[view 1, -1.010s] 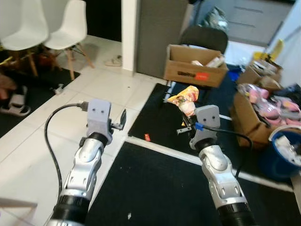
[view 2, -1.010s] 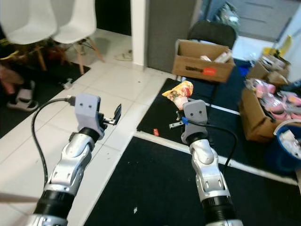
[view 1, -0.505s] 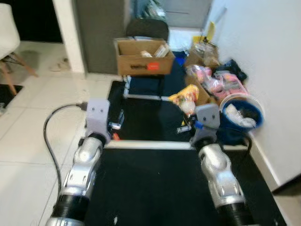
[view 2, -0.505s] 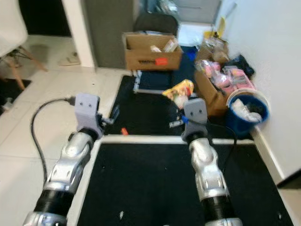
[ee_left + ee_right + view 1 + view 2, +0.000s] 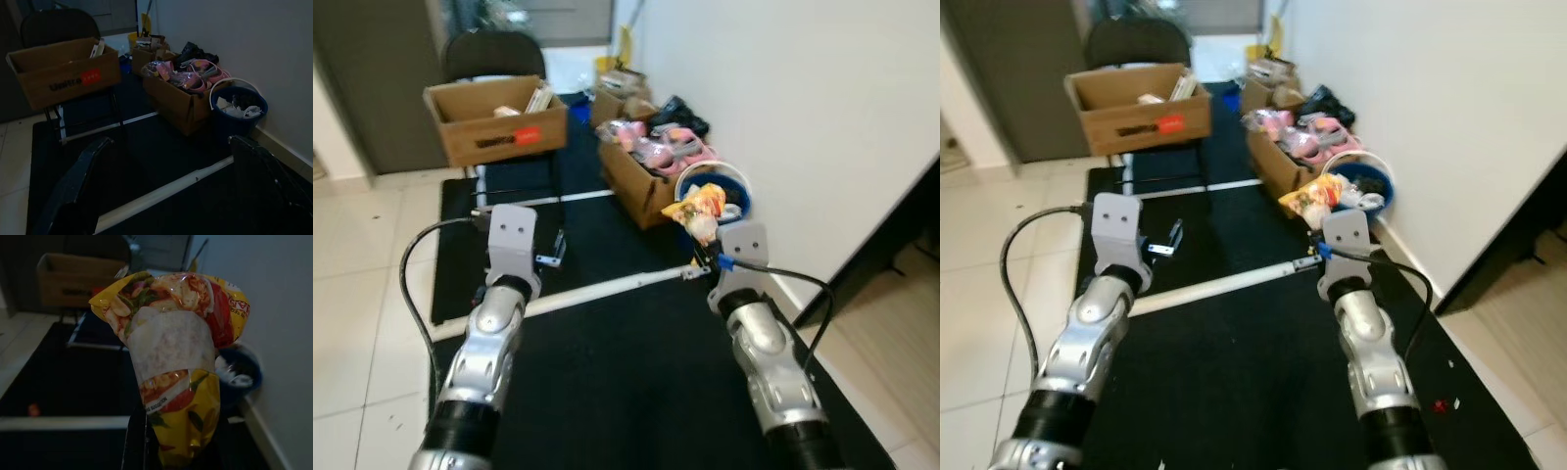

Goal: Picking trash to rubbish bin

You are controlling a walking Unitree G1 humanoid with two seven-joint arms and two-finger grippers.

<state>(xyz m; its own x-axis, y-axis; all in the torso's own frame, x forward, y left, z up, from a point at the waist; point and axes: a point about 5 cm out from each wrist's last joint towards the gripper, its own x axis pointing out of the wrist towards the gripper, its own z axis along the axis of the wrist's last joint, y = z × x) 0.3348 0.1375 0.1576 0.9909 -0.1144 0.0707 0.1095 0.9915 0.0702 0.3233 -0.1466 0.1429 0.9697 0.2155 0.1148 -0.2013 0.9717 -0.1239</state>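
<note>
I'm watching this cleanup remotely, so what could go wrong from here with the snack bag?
The right hand pinches the yellow plastic snack wrapper by its lower end only, so it might slip out. The blue round rubbish bucket already looks full, and the open cardboard box of pink items beside it could catch a misdrop.

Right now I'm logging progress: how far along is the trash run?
Done: the yellow snack wrapper is off the floor, pinched in the right gripper. In hand: carrying it, with the blue rubbish bin just ahead by the wall. Left: reach the bin and drop it in. The left gripper is open and empty.
</note>
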